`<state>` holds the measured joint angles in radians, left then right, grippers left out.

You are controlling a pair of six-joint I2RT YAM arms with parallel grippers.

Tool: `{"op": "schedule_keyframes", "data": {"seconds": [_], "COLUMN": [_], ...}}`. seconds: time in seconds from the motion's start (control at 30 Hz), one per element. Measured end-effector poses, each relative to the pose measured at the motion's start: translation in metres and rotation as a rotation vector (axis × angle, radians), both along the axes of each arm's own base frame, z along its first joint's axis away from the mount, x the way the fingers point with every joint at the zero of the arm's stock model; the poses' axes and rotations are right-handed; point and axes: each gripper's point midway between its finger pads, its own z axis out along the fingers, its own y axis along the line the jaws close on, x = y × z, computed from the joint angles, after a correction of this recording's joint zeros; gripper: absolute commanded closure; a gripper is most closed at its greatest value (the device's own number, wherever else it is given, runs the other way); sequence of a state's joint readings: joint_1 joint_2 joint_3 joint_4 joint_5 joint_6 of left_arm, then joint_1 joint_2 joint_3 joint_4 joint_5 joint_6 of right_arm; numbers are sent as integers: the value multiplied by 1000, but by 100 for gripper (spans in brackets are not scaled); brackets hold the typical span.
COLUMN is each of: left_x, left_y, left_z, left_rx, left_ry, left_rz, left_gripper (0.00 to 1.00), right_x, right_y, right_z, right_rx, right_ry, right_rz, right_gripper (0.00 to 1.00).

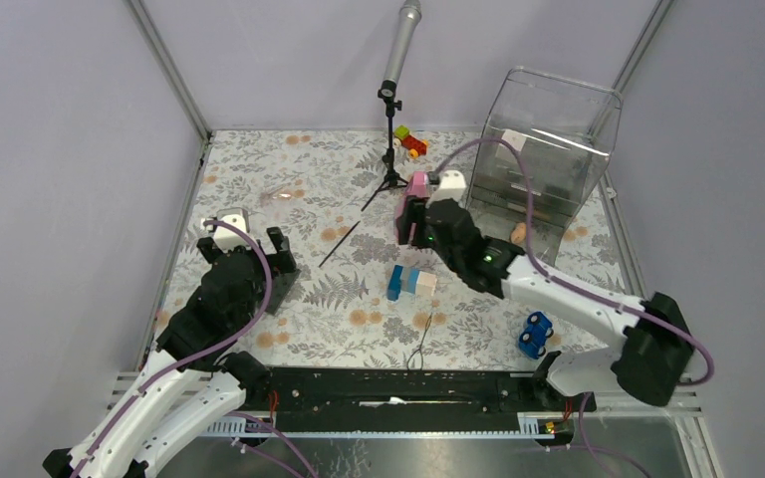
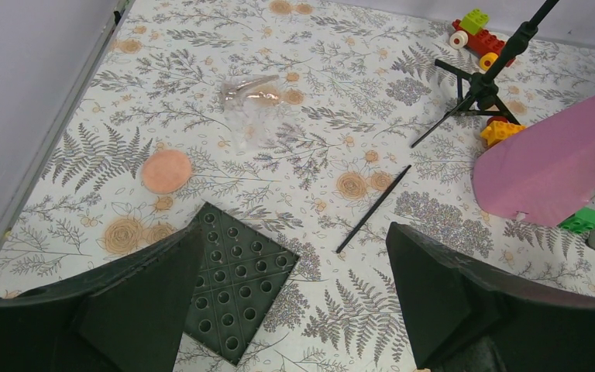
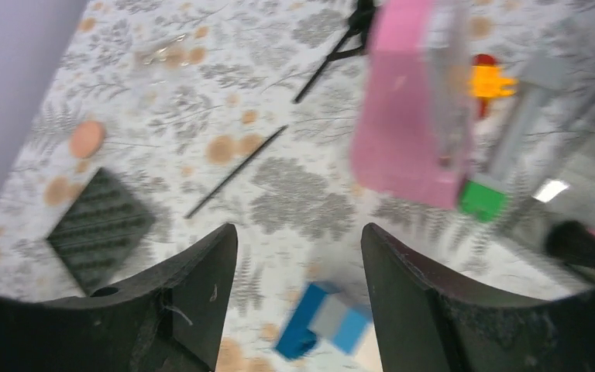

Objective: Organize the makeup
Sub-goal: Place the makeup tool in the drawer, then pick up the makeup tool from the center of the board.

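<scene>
Left tool (image 2: pixel 294 232) and right tool (image 3: pixel 298 229) both wide, empty. Thin black pencil (image 2: pixel 373 209) lies flat on the floral table (image 2: pixel 85 93), near a dimpled dark square (image 2: pixel 236 279); dimples only crisp from left wrist.

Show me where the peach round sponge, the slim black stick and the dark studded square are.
peach round sponge (image 2: pixel 166 170): left wrist view, centre of its flat face.
slim black stick (image 2: pixel 373 209): left wrist view, midway along its shaft.
dark studded square (image 2: pixel 240 280): left wrist view, middle of its studded top.
</scene>
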<state>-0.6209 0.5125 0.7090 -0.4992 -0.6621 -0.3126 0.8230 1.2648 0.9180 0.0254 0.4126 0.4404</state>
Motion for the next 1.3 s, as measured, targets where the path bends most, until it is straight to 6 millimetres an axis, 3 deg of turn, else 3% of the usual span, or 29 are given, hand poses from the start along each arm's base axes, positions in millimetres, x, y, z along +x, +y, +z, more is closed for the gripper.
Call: {"op": "schedule_keyframes", "data": {"seconds": [0.13,0.27,0.37,0.53,0.73,0.9,1.3], "left_x": [0,0,0,0,0,-1,-1], "left_y": [0,0,0,0,0,0,-1], "left_z": [0,0,1,0,1,2,2], "left_rx": [0,-1,-1,-1,-2,-7,-7], "left_ry": [0,-1,-2,-2,-2,-7,-6], "left_rz": [1,1,1,1,0,-3,-11], "left_gripper": [2,2,2,2,2,2,2], "right_x": [5,24,40,63,79,71,65], "right_y": [61,112,152,188,202,191,179], "right_z": [6,-7,-29,-72,-124,-162,-188], "right_rx": [52,57,24,-72,-195,-283,-360], "right_ry": [60,141,224,332,412,480,516], "right_rz": [28,24,14,-33,-92,-118,-127], "right_gripper": [29,27,27,25,26,32,40]}}
